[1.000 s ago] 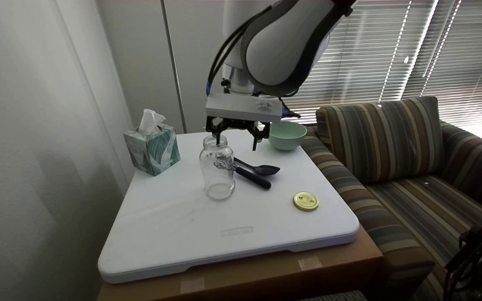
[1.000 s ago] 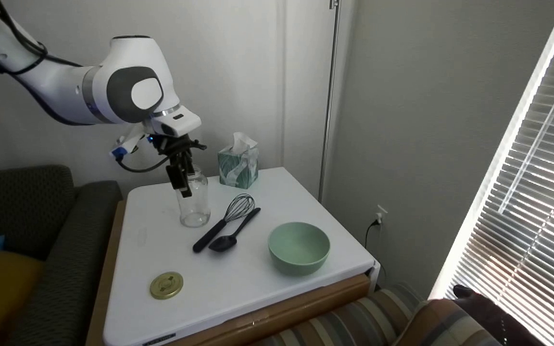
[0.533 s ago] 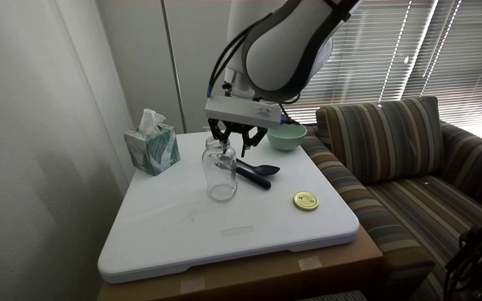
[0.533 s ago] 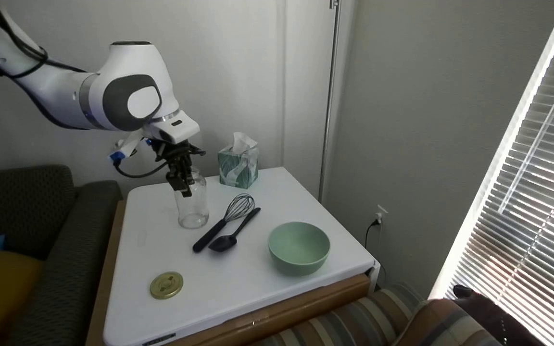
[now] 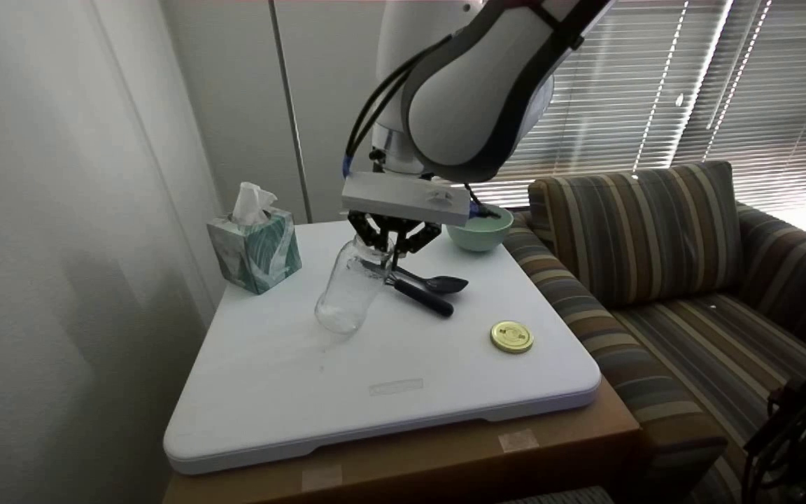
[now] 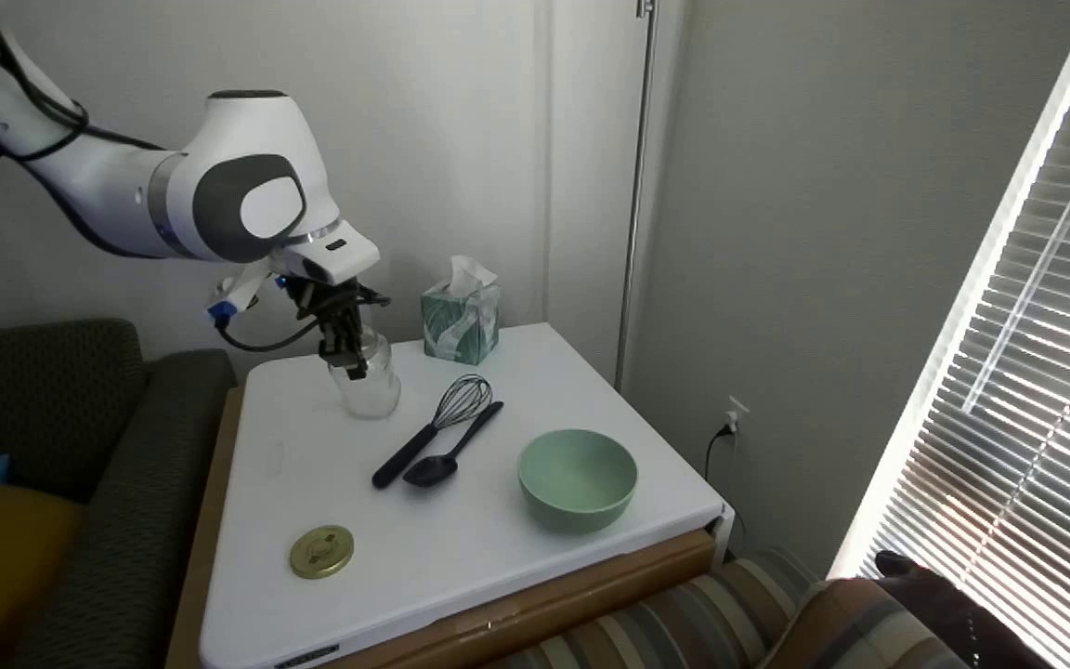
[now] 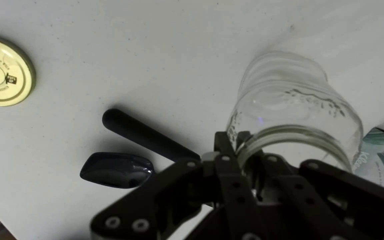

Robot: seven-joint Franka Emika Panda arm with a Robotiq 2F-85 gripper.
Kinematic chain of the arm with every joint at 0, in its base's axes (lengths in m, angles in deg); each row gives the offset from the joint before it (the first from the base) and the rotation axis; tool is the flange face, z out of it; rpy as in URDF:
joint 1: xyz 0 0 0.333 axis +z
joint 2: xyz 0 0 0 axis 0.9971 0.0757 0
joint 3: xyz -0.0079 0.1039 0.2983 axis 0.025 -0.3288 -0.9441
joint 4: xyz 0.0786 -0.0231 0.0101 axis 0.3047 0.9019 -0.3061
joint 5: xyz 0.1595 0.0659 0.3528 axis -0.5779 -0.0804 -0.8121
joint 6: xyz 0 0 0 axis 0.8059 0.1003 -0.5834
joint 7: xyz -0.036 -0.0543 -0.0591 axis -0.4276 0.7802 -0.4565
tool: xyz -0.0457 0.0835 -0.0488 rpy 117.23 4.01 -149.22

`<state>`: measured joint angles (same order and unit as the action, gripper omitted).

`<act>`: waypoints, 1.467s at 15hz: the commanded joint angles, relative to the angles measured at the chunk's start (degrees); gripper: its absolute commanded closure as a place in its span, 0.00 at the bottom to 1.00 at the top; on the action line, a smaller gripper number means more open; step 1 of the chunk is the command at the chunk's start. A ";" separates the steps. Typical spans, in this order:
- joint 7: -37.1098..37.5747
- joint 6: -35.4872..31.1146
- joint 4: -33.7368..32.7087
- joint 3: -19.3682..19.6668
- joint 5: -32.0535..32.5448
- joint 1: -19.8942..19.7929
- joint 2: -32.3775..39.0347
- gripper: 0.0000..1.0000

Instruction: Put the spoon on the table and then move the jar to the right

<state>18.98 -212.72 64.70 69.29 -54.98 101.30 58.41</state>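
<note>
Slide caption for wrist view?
Gripper shut on the rim of a tilted glass jar; black spoon, whisk handle, gold lid nearby.

whisk (image 6: 424, 437), green bowl (image 6: 577, 476), cushion (image 6: 1, 557) perhaps

White table (image 6: 461, 557) with spoon (image 6: 443, 463), whisk (image 6: 425, 436), bowl (image 6: 578, 478), lid (image 6: 322, 551), tissue box (image 6: 459, 331).

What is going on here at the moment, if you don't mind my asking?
A robot arm has its end effector closed on a glass jar at its mouth, and the jar is tilted; whether its base touches the white table is hard to tell. The black spoon lies on that table beside the whisk, so moving the jar seems to be what remains.
</note>
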 commanded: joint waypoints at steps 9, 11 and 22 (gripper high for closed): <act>-0.32 3.21 -0.31 10.89 6.78 8.33 -2.78 0.97; 0.62 4.61 -0.78 12.92 8.92 9.17 -3.57 0.97; 16.51 19.79 -3.04 20.48 24.87 9.00 -6.29 0.97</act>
<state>31.86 -197.23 60.38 89.65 -33.78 111.30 55.15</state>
